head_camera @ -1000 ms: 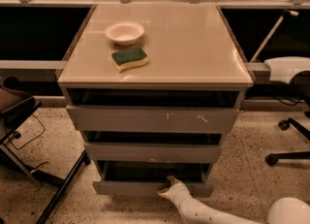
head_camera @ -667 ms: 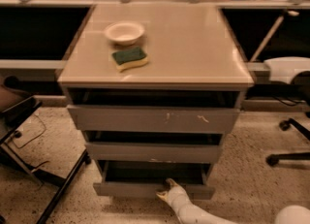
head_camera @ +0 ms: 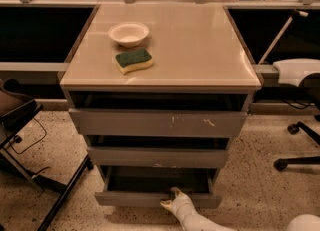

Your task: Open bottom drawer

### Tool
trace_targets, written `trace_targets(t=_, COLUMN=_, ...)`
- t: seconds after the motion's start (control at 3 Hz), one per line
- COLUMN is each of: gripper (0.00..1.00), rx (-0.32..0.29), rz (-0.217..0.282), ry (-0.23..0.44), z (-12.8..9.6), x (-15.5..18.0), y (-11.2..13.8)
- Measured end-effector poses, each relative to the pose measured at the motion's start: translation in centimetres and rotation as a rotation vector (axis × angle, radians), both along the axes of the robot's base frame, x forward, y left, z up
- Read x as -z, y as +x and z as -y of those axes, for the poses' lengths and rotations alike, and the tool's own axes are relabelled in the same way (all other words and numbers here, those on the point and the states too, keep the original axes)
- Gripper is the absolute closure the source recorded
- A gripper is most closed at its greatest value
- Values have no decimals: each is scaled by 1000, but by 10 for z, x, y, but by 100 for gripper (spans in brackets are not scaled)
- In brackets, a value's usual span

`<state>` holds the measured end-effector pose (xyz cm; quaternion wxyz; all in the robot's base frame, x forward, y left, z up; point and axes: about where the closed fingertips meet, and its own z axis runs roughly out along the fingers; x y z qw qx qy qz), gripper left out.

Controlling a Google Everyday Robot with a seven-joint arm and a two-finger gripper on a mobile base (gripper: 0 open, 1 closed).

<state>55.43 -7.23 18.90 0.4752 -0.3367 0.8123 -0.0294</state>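
The bottom drawer (head_camera: 125, 198) is the lowest of three grey drawers in the cabinet. It stands pulled out a little, and its dark shallow inside (head_camera: 155, 180) shows. Its front is plain grey. My gripper (head_camera: 172, 198) comes up from the bottom edge on a white arm (head_camera: 200, 221) and sits at the top middle edge of that drawer front, hooked over it. The middle drawer (head_camera: 155, 157) and the top drawer (head_camera: 157, 123), which has white scratches, are above it.
A white bowl (head_camera: 128, 33) and a green-and-yellow sponge (head_camera: 133, 60) lie on the cabinet top (head_camera: 200, 45). A dark stand's legs (head_camera: 60, 195) are on the floor at left. An office chair base (head_camera: 300, 150) is at right.
The bottom drawer has come out slightly further toward the camera, with my gripper at its top edge moving with it.
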Motion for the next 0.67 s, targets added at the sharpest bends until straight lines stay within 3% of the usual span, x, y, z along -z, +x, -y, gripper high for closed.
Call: trace_targets(t=0.67, gripper=100, rx=25, rz=-4, ry=13, z=0, x=-2, y=-13)
